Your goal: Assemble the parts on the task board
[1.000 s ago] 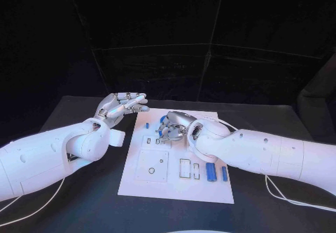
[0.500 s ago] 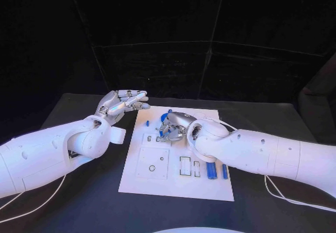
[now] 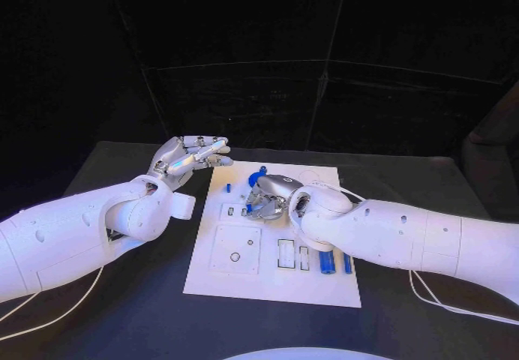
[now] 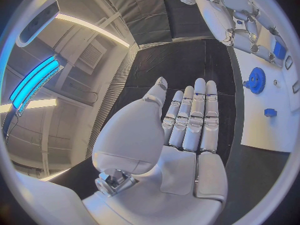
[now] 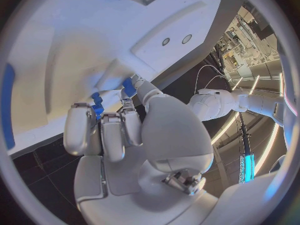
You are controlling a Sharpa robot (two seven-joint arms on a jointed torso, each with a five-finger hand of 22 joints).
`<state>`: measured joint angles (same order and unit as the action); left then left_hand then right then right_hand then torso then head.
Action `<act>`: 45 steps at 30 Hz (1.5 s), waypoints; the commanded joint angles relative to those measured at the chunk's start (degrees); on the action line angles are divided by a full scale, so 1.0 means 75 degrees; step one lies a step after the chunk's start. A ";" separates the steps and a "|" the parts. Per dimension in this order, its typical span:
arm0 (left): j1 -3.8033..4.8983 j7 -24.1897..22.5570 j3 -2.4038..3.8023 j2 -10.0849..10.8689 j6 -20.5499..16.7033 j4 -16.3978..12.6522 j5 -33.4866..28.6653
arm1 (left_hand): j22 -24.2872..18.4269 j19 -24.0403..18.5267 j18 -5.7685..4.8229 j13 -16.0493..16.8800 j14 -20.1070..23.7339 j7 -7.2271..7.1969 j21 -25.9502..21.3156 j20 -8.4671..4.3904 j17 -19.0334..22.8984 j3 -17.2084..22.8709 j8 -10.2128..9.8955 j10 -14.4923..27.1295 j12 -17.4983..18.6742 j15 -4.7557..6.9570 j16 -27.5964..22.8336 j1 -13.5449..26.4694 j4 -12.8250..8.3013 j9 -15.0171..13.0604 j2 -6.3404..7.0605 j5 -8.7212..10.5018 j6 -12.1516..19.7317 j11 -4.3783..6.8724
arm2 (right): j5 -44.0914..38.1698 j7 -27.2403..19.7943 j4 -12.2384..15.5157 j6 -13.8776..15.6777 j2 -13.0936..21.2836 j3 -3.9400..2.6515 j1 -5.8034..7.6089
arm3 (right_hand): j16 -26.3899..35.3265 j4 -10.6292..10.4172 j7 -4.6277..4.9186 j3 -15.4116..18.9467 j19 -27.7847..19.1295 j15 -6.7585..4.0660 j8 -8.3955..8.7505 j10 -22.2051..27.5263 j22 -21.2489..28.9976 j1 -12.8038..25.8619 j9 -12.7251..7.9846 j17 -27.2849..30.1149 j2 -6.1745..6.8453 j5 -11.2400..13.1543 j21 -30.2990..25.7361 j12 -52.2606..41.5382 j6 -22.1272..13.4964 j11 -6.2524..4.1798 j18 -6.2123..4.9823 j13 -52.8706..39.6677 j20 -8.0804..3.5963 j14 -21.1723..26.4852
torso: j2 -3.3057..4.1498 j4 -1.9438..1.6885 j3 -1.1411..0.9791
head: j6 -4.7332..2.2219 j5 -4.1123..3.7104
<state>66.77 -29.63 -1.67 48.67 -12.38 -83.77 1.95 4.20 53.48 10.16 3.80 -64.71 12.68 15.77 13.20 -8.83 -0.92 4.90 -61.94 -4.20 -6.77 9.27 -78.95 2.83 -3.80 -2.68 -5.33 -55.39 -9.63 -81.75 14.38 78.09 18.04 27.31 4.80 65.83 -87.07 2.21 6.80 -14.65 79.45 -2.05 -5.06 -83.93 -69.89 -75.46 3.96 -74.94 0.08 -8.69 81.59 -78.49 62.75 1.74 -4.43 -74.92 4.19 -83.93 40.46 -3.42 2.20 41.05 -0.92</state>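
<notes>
The right hand point(image 3: 268, 201) hovers over the board point(image 3: 244, 281), pinching what looks like a small blue part point(image 5: 97, 109). The left hand point(image 3: 190, 157) waits open beside it. Next, push the part in.

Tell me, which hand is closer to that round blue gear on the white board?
Right. The right hand is over the white task board just in front of the round blue gear; the left hand hovers off the board's far-left corner.
</notes>
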 commanded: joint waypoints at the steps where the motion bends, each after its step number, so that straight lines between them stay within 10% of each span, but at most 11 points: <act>1: 0.0014 -0.0022 0.0007 -0.0014 0.0100 -0.0001 0.0023 | -0.0009 0.0033 0.0058 -0.0005 -0.0044 0.0011 -0.0047 -0.0002 -0.0008 -0.0012 -0.0052 -0.0033 0.0033 0.0010 -0.0038 0.0010 -0.0043 0.0000 -0.0072 0.0048 -0.0052 0.0021 | -0.0084 0.0000 -0.0035 -0.0263 -0.0012 0.0044 -0.0030 | 0.0018 0.0017 -0.0008 -0.0032 -0.0045 -0.0012 -0.0026 -0.0069 0.0010 -0.0008 -0.0006 -0.1035 -0.0061 -0.0048 -0.0018 -0.0016 0.0051 0.0015 0.0032 -0.0867 -0.0007 -0.0604 | -0.0002 -0.0002 0.0005 | 0.0014 -0.0007; 30: 0.0013 -0.0022 0.0007 -0.0005 0.0100 0.0005 0.0023 | -0.0009 0.0033 0.0058 -0.0005 -0.0044 0.0011 -0.0047 -0.0002 -0.0008 -0.0012 -0.0052 -0.0033 0.0033 0.0010 -0.0038 0.0010 -0.0043 0.0000 -0.0072 0.0048 -0.0052 0.0021 | -0.0391 0.0239 0.0023 -0.0549 0.0053 0.0053 -0.0049 | 0.0039 0.0118 0.0081 -0.0114 -0.0096 0.0047 0.0122 0.0018 0.0097 0.0241 -0.0026 -0.1003 0.0285 -0.0035 -0.0069 0.0124 -0.0121 0.0088 0.0017 -0.0769 0.0040 -0.0596 | -0.0001 -0.0006 0.0003 | 0.0031 -0.0030; 45: 0.0013 -0.0017 0.0007 0.0001 0.0095 0.0006 0.0023 | -0.0009 0.0033 0.0058 -0.0005 -0.0044 0.0011 -0.0047 -0.0002 -0.0008 -0.0012 -0.0052 -0.0033 0.0033 0.0010 -0.0038 0.0010 -0.0043 0.0000 -0.0072 0.0048 -0.0052 0.0021 | -0.0410 0.0284 0.0046 -0.0335 0.0052 0.0053 -0.0050 | 0.0072 -0.0098 0.0226 0.0322 -0.0189 0.0165 0.0190 0.0282 0.0274 0.0740 -0.0039 -0.0954 0.0732 -0.0266 -0.0167 0.0581 -0.0868 0.0226 -0.0019 -0.0405 0.0151 -0.0581 | 0.0003 -0.0010 0.0001 | 0.0022 -0.0042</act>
<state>66.77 -29.62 -1.67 48.68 -12.26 -83.66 1.96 4.21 53.48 10.16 3.80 -64.71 12.68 15.77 13.20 -8.80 -0.92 4.90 -61.94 -4.21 -6.77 9.27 -78.96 2.83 -3.80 -2.68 -5.33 -55.39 -9.63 -84.55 15.06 78.58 16.78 27.61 4.88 65.74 -86.85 1.45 8.51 -12.57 78.42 -1.22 -3.75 -82.28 -67.89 -70.26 3.55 -74.91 5.26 -10.99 80.72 -74.39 56.72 3.38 -4.43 -74.92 5.23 -84.15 40.46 -3.44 2.20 41.23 -1.19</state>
